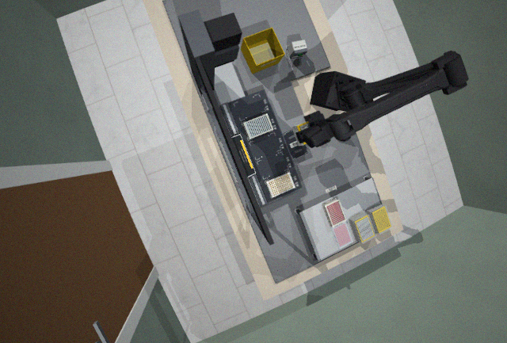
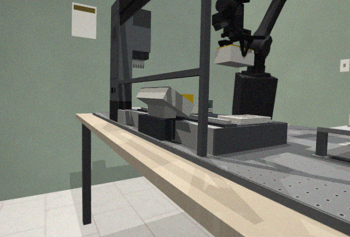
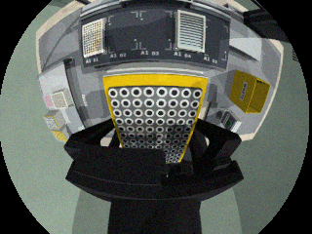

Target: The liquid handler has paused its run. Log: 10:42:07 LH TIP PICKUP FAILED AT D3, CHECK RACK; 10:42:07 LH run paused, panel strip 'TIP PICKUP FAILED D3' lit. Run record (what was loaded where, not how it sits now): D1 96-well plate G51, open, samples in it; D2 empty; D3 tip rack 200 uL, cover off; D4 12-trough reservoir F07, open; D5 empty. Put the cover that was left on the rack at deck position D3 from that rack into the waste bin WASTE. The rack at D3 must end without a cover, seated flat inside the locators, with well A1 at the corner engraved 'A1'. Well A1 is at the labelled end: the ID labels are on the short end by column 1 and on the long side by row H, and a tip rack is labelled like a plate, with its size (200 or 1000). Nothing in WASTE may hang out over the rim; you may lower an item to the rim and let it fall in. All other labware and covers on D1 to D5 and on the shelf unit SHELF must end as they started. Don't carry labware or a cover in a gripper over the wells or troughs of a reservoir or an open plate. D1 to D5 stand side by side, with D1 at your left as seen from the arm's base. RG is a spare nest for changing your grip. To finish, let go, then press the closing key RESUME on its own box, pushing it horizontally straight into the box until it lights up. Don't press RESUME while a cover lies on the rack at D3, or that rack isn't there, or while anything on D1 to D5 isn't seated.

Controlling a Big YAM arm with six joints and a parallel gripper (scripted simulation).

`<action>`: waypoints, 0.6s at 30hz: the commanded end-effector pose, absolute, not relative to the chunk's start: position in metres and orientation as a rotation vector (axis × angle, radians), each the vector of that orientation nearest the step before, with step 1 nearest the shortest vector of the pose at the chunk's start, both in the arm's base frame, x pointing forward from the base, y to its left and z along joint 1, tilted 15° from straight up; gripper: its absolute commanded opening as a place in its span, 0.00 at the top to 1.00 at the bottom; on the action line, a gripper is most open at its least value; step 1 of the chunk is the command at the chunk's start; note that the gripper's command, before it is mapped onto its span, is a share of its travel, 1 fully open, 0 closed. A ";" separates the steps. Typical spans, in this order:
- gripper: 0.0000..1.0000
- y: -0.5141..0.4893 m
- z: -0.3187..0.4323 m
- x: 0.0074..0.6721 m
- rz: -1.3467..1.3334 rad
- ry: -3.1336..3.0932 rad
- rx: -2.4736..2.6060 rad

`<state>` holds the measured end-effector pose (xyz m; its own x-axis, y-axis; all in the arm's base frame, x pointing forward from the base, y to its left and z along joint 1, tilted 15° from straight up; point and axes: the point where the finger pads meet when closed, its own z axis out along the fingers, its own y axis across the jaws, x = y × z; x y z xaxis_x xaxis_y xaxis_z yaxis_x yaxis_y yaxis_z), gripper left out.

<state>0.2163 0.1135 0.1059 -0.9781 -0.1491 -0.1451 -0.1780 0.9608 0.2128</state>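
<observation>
Wrist view: my gripper (image 3: 154,117) clamps the yellow-rimmed tip rack (image 3: 155,117) at frame centre; I should keep it level.

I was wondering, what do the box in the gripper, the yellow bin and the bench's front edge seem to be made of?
Box, clamped in the gripper: likely moulded plastic, with matte pale grey walls and a yellow top full of holes.
Yellow bin: probably plastic, with thin, evenly coloured walls.
Bench edge: light wood or laminate, matte beige.

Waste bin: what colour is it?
Yellow; the waste bin shows best in the top view.
</observation>
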 end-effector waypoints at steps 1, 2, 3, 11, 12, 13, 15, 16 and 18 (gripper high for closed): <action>1.00 0.113 0.115 0.221 0.339 2.974 -0.215; 1.00 0.113 0.115 0.221 0.339 2.974 -0.215; 1.00 0.113 0.115 0.221 0.339 2.974 -0.215; 1.00 0.120 0.129 0.258 0.350 2.931 -0.235; 1.00 0.120 0.130 0.263 0.351 2.931 -0.235; 1.00 0.121 0.130 0.268 0.352 2.932 -0.235; 1.00 0.122 0.132 0.278 0.351 2.932 -0.235; 1.00 0.123 0.132 0.283 0.351 2.932 -0.235; 1.00 0.123 0.133 0.288 0.351 2.932 -0.235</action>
